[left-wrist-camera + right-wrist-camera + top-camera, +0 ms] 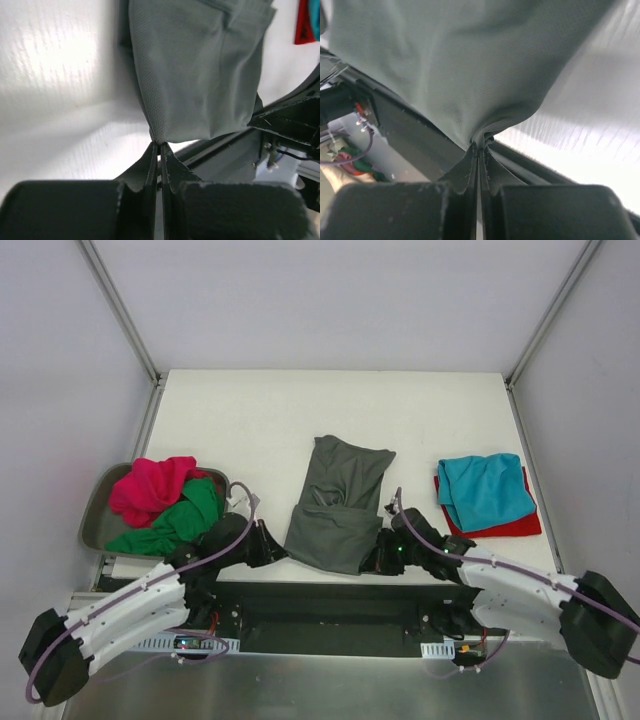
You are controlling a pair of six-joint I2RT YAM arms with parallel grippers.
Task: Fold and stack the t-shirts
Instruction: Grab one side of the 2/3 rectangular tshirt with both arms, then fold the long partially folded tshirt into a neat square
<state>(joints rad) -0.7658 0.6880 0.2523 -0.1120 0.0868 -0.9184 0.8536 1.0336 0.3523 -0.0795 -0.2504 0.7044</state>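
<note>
Both arms are down at the near edge of the table [300, 405], and each one has a corner of the dark grey t-shirt [338, 502]. Left gripper [159, 146]: jaws pressed together, and right at their tips there is a pinch of grey fabric, the shirt's near-left corner drawn to a point. From that pinch the cloth fans out ahead of the jaws and off to their right side. Right gripper [479, 148]: same picture, jaws closed tight on the near-right corner, the fabric bunching in small wrinkles just where the tips meet and spreading out ahead of them.

So the shirt sits between the two grippers and beyond them. Its near edge runs from one pinch to the other, and the rest lies out on the table with folds crossing its middle.

Out past the right jaws, on their outer side and well apart from them, the teal t-shirt [485, 490] lies folded on top of the red t-shirt [515, 528], with red showing along the near edge. On the outer side of the left jaws, near them, the tray [92, 518] holds the magenta pink t-shirt [150, 488] and the green t-shirt [175, 525]. Both are crumpled, pink at the far end, green nearer the jaws.
</note>
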